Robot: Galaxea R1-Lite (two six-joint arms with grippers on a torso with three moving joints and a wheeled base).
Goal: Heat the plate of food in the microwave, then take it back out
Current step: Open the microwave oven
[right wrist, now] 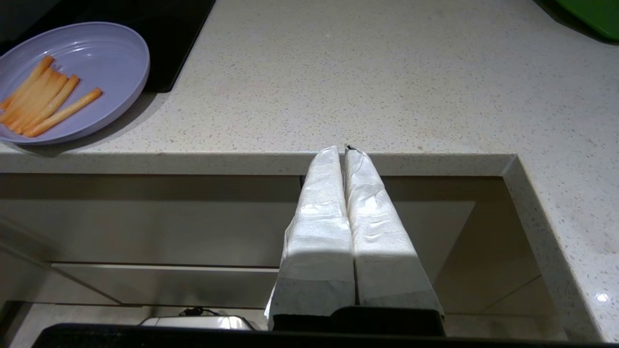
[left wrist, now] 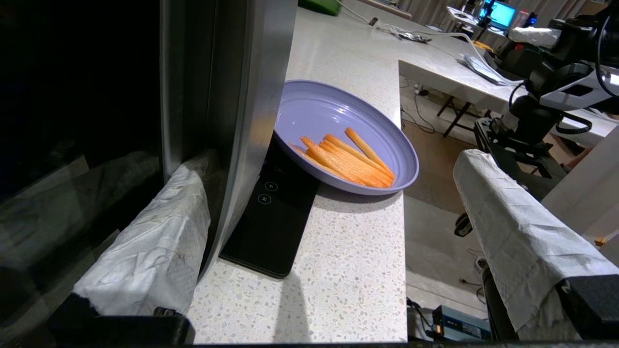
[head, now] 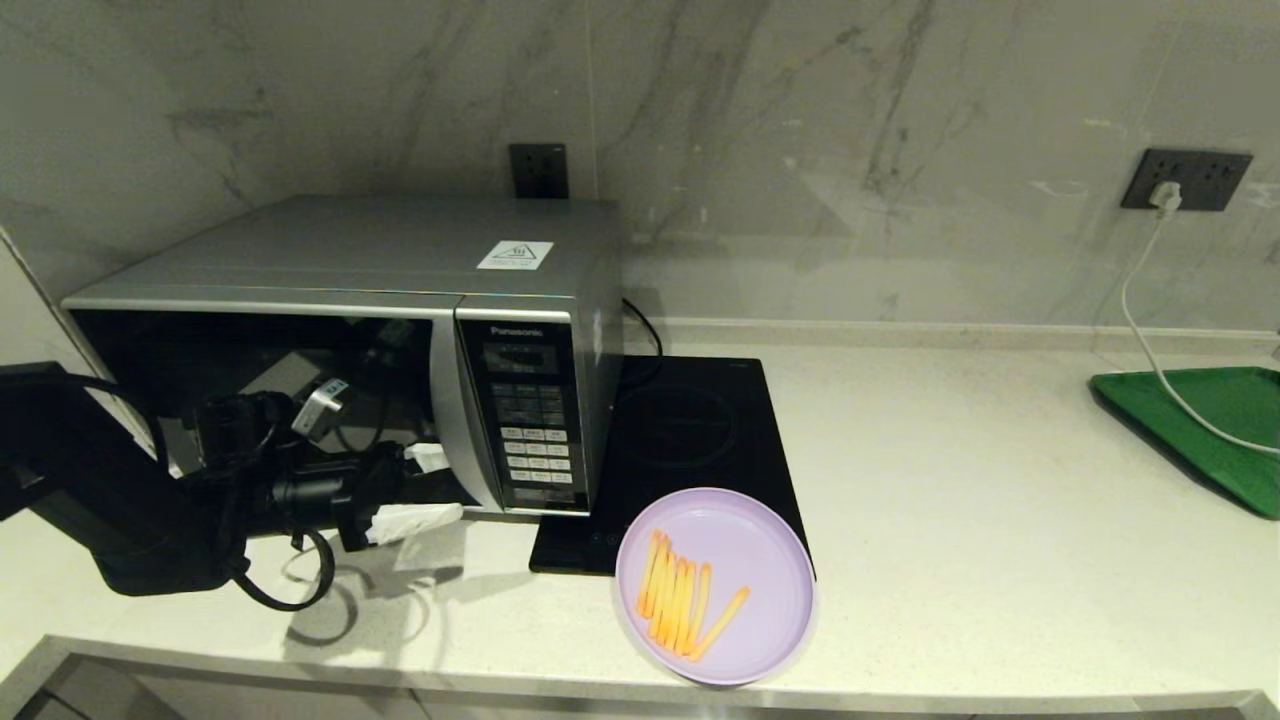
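Observation:
The lilac plate of food [head: 745,540] holds a row of fries [head: 680,600]. It rests partly on the cooktop's front corner, its rim at the counter's front edge; it also shows as plate [left wrist: 314,106] and plate [right wrist: 96,58]. The silver microwave [head: 350,250] stands at the left with its dark door shut. My left gripper [head: 450,485] is open at the door's lower right. One wrapped finger [left wrist: 154,241] lies against the glass beside the handle strip [left wrist: 251,96], and the other finger [left wrist: 522,232] is in front of the door, above the counter. My right gripper [right wrist: 344,150] is shut and empty, below the counter's front edge, right of the plate.
A flat black cooktop [head: 700,440] lies right of the microwave. A green tray [head: 1210,420] sits at the far right with a white cable [head: 1150,340] running onto it from a wall socket. Bare counter [head: 950,500] spreads between plate and tray.

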